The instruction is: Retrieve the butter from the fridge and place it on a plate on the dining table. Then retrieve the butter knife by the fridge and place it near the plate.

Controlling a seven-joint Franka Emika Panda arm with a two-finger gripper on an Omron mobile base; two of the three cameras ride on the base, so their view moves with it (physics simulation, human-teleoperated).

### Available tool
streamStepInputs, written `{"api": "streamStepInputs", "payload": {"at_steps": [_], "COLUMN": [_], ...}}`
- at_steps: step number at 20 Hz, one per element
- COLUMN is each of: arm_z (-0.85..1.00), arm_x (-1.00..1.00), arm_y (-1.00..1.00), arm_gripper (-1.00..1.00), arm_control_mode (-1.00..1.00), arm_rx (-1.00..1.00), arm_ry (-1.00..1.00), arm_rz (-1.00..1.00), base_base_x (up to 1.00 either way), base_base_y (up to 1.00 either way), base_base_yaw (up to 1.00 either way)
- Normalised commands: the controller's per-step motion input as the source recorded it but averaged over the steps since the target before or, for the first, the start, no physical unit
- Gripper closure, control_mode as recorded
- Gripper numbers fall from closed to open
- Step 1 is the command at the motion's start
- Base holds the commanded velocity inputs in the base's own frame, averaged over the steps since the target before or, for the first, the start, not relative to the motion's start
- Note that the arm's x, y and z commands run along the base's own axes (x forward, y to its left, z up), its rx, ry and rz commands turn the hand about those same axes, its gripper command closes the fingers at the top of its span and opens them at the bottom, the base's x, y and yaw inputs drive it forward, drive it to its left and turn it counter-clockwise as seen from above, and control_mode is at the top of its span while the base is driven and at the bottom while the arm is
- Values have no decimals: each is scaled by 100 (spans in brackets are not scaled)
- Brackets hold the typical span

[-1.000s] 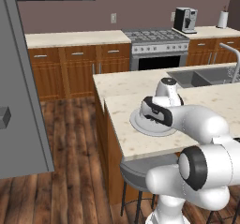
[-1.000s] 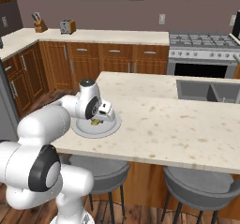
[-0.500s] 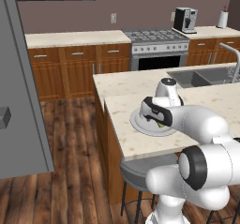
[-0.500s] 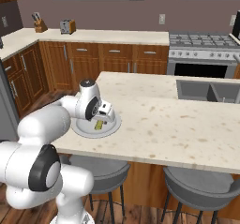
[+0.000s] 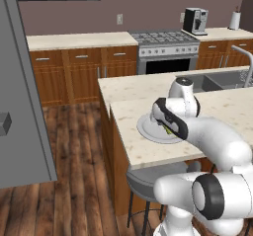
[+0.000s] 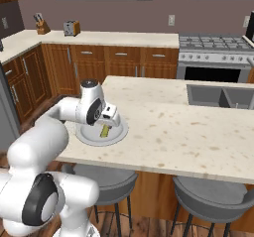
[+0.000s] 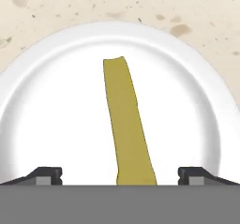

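The dining table (image 6: pixel 188 132), beige speckled stone over brown wooden sides, spans the middle of the right base view. The plate (image 6: pixel 117 133) rests directly on its top near the left end, at centre-left of the frame, inside the front edge

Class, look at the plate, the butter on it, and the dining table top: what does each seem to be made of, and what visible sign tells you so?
The plate: probably glazed ceramic or plastic, smooth plain white with soft rim shading. The butter: a soft-looking matte olive-yellow stick, flat colour, no wrapper visible. The dining table top: looks like polished stone, beige with darker speckles; its sides look like brown wood.
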Motion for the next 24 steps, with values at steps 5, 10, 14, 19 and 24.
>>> {"api": "streamStepInputs", "payload": {"at_steps": [5,10,14,19,24], "arm_z": [72,67,51,58,23], "arm_x": [-83,-97,-100,-86,-34], "arm_y": [-16,-6,0,0,-4], "arm_gripper": [-100,-100,-100,-100,-100], "arm_control_mode": [-100,-100,-100,-100,-100], "arm_rx": [-4,-5,0,0,2], "arm_ry": [-19,-15,-4,1,7], "arm_rz": [0,0,0,0,0], "base_base_x": [0,0,0,0,0], "base_base_y": [0,0,0,0,0], "base_base_yaw": [0,0,0,0,0]}}
